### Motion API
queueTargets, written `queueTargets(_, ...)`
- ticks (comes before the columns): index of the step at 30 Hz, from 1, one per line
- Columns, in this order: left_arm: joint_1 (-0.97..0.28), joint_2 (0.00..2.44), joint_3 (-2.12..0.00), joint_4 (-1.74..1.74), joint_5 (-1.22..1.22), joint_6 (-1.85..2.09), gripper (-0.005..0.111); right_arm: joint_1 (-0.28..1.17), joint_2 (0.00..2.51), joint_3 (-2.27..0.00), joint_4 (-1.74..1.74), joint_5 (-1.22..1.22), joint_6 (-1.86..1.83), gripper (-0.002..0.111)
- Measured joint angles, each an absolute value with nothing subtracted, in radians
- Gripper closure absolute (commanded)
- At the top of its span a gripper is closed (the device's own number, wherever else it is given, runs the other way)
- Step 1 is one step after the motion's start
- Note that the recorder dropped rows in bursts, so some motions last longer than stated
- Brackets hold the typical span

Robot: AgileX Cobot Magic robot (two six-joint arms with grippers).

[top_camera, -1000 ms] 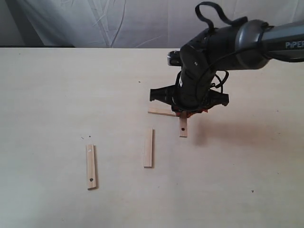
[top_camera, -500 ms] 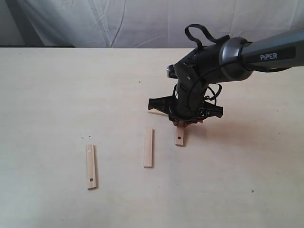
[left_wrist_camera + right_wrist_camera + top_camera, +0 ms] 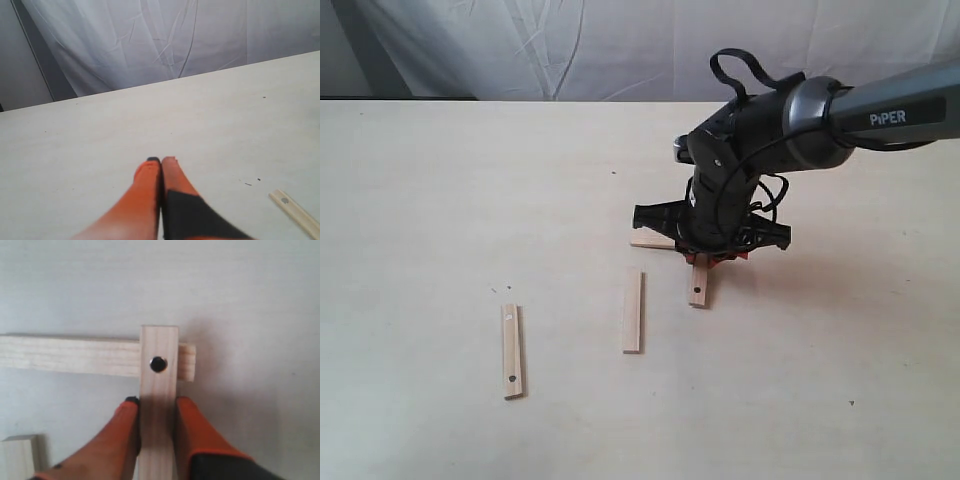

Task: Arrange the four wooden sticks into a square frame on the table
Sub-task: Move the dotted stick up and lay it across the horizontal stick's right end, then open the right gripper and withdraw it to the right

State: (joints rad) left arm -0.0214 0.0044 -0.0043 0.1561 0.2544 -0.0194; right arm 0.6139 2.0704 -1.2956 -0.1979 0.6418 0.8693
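My right gripper is shut on a holed wooden stick. The stick's holed end crosses over one end of a plain stick lying on the table, and the two form a corner. Another plain stick lies just left of the held one; its end shows in the right wrist view. The second holed stick lies apart at the front left. My left gripper is shut and empty above bare table, and the exterior view does not show it.
The right arm reaches in from the right edge and hides most of the crosswise plain stick. A white cloth backdrop hangs behind the table's far edge. Tiny dark specks mark the tabletop.
My right gripper has moved down with the holed stick, which is now closer to the table. In the last half second it has barely moved.
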Motion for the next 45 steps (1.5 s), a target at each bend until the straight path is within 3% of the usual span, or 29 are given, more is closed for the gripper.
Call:
queueTargets(5,-0.021,0.004,-0.004,0.156,0.254,-0.019,0.107,0.614,2.07,-1.296,-0.2,0.644,0.872,0.058)
queueTargets(13,-0.021,0.004,-0.004,0.156,0.254,-0.019,0.107,0.614,1.992,-1.296,-0.256,0.682,0.866,0.055)
queueTargets(16,-0.021,0.004,-0.004,0.156,0.254,-0.019,0.107,0.587,1.918,-1.296,-0.213,0.722,0.779,0.066)
queueTargets(21,-0.021,0.004,-0.004,0.156,0.254,-0.019,0.107,0.486,1.794,-1.278,-0.095,0.794,0.544,0.11)
queueTargets(32,-0.021,0.004,-0.004,0.156,0.254,-0.019,0.107,0.322,1.477,-0.973,-0.025,0.767,0.322,0.108)
queueTargets(45,-0.021,0.004,-0.004,0.156,0.254,-0.019,0.107,0.314,1.041,-0.656,0.013,0.613,0.116,0.109)
